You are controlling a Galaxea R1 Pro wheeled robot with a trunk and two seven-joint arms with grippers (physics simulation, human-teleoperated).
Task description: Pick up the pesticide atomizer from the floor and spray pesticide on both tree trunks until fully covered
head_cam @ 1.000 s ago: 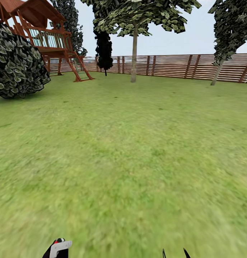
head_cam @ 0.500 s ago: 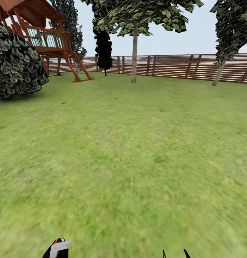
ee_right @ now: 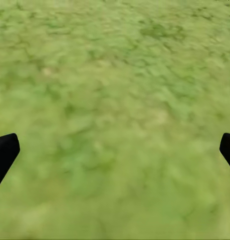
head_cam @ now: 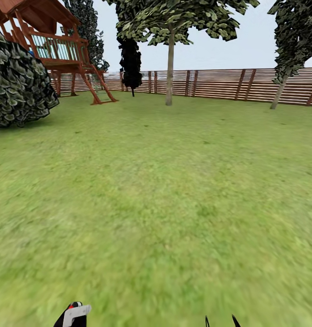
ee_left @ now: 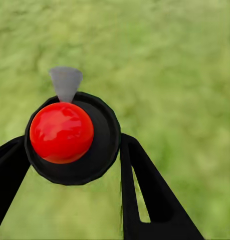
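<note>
- Pickup done: your left gripper pinches the pesticide atomizer between its fingers.
- Your right gripper hangs spread, holding nothing, over the lawn.
- Left to do: both tree trunks stand far ahead by the fence, seemingly unsprayed.

my left gripper: flat black tapering fingers, one with a slot | my right gripper: plain black finger tips
</note>
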